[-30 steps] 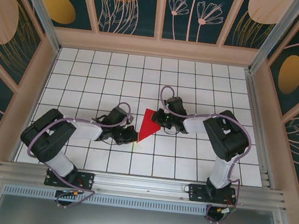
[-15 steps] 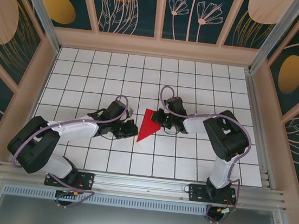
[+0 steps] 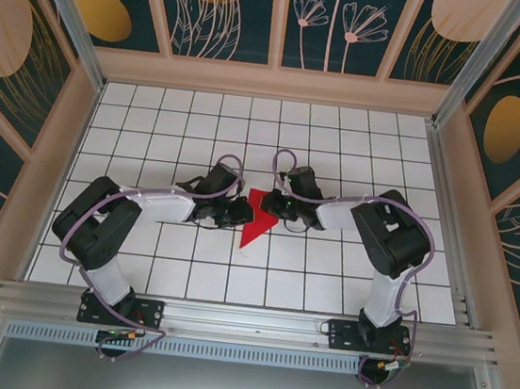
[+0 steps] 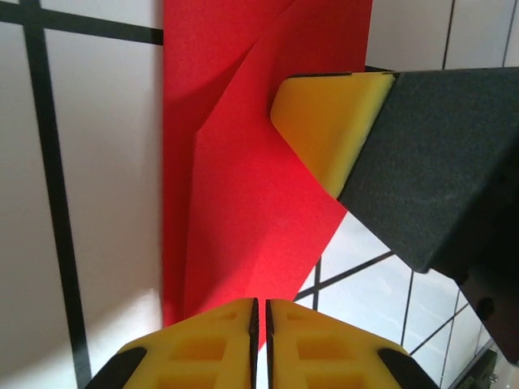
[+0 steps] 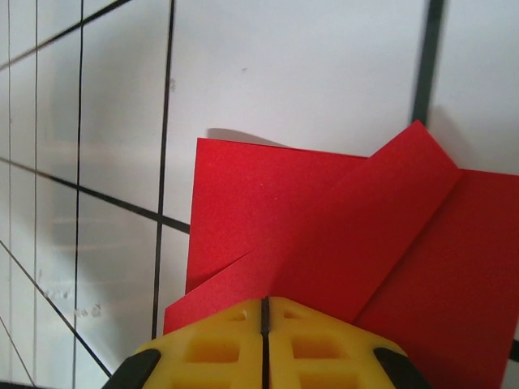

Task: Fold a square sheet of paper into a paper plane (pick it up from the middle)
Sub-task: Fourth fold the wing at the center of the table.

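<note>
Bright red thin paper sheet point(image 3: 256, 224) flat on white gridded desk point(image 3: 342, 148), folded to rough point, flaps overlapping; no finished dart. Left hand point(image 3: 241, 213) slightly open, right hand point(image 3: 270, 211) closed, tips at paper; pinching it? Cannot tell. Further folds likely remain.

Black joints point(image 3: 394, 241), pale grey links point(image 3: 159, 206), lilac cables point(image 3: 281, 162); left end effector point(image 4: 259, 312) and right end effector point(image 5: 265, 312) have yellow gridded pads point(image 4: 207, 344)

Top camera: high at near edge, looking down on table point(image 3: 156, 115); wrist cameras: close, sharing red paper point(image 4: 243, 203).
</note>
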